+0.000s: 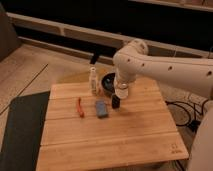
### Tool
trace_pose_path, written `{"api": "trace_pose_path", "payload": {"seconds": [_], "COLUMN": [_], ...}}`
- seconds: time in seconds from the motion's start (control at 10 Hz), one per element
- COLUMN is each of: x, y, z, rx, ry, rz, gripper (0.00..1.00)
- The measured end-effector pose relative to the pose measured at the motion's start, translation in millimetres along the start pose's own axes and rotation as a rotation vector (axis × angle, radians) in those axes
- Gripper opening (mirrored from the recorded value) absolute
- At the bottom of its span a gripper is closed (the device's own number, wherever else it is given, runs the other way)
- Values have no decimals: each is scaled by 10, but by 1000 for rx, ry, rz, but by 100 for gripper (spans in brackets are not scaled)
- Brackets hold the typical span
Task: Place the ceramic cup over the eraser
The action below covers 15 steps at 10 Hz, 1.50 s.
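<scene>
End effector (121, 90) pinching ceramic cup (122, 95) above eraser (115, 103), blue slab (101, 108), white bottle (93, 80), black bowl (106, 83) near

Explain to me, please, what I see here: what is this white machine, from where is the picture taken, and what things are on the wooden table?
The machine is a white robot arm on a mobile base. One camera looks down at the scene; where it is mounted is unknown. At the arm's end, the claw is shut, apparently on a small cream-white ceramic cup, held well above a small black upright eraser block. On the light wooden table also lie a thin orange-red stick and a flat blue rectangular slab. Behind them stand a slim white bottle and a wide black bowl.
</scene>
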<state>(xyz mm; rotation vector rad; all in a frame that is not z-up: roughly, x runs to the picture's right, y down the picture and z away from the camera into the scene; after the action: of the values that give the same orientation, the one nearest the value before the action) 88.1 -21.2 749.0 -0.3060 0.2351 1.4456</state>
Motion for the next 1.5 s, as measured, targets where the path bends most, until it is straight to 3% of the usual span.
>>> {"api": "trace_pose_path", "payload": {"seconds": [0.2,0.6,1.2,1.5], "x": [-19,79,66,102], "y": [49,83,186,185], "z": [49,192,374,541], "rx": [-24,-37,-72,-66], "ry": [-8,16,15,42], "rz": [-11,-31,-62,-82], "gripper": [0,0,0,0]}}
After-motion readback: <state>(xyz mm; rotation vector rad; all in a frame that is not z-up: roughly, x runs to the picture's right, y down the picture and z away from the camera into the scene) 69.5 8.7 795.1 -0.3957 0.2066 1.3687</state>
